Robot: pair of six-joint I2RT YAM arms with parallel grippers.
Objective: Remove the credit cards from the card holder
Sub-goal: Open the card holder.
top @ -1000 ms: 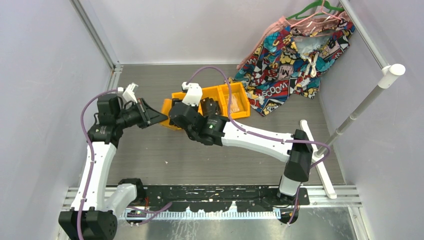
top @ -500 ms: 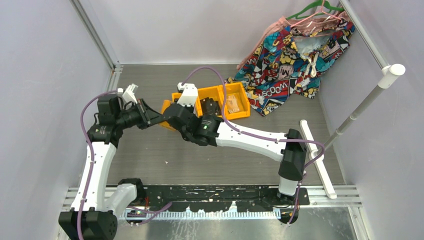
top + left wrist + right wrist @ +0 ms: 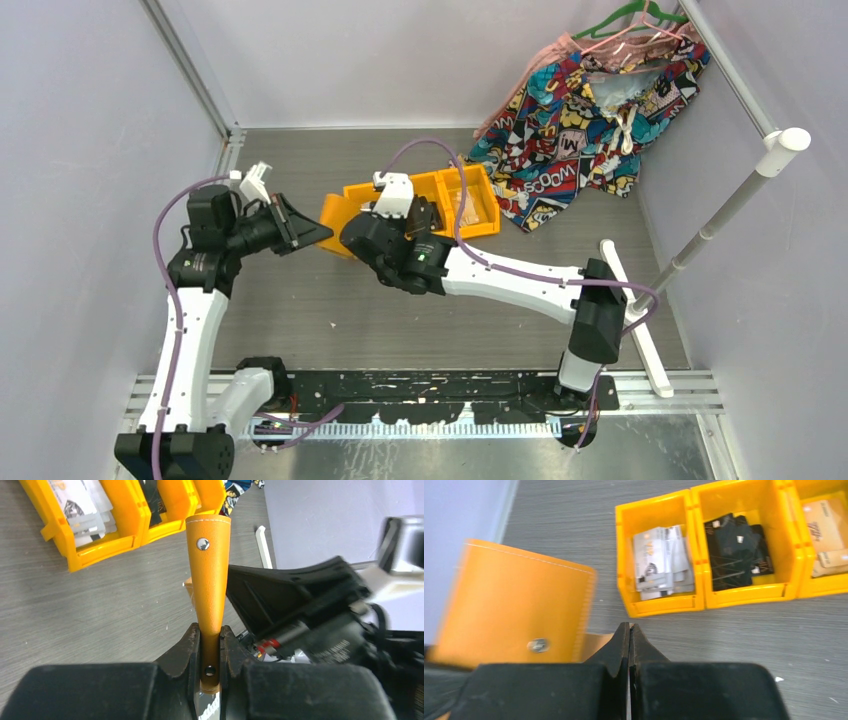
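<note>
My left gripper is shut on the lower edge of the orange card holder, which stands edge-on and upright above the table with its metal snap showing. From above, the card holder hangs just left of the orange bins, with the left gripper to the left of it. My right gripper is shut, jaws pressed together, just right of the card holder. A tan credit card's corner pokes out beside the holder, behind my right gripper's left finger; I cannot tell if it is pinched.
Three joined orange bins sit on the grey table, holding a grey-white stack, a black stack and tan pieces. Colourful clothing on hangers lies back right, beside a white rod stand.
The right gripper closed from about half open to fully shut, reaching in against the holder and then drawing slightly back right. The left arm shifted a little, still gripping the holder.
</note>
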